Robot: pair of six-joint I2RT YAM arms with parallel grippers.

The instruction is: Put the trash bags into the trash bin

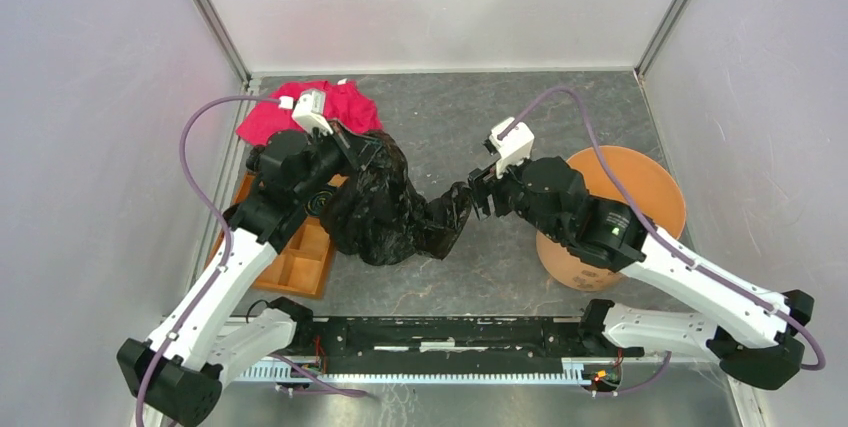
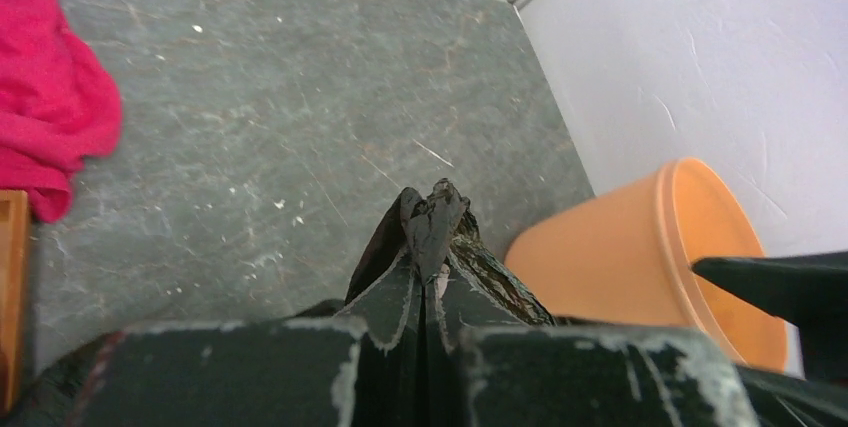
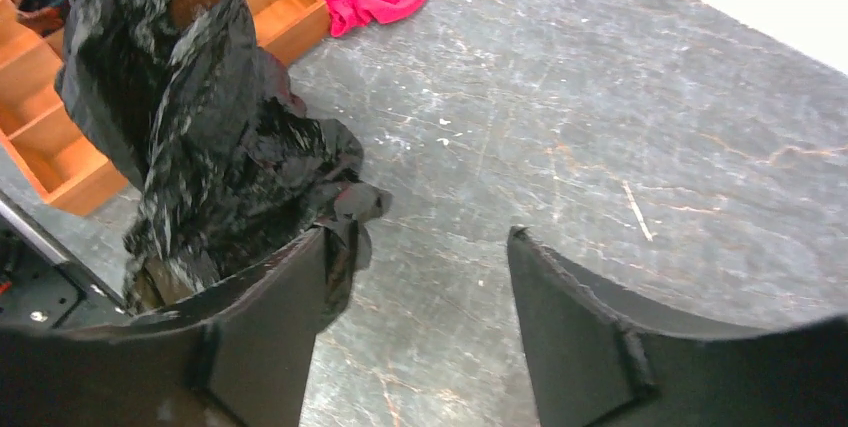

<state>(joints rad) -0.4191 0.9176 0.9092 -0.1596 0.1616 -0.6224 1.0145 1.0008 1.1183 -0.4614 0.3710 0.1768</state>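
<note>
We are pinching the black trash bag [image 1: 385, 212] tightly in our left tool [image 2: 425, 282], and the bag is hanging down in a crumpled heap onto the counter [image 1: 450, 117], just beside the tray [image 1: 305, 262]. Our right tool [image 3: 415, 247] is standing open, one finger just beside the bag's edge. The orange trash bin [image 1: 645, 182] is sitting on the right, apart from the bag.

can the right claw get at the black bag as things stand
Probably yes: the right claw is open right beside the black bag, at its loose end, with nothing between them. The left claw pinches the bag's other end, holding it up.
</note>
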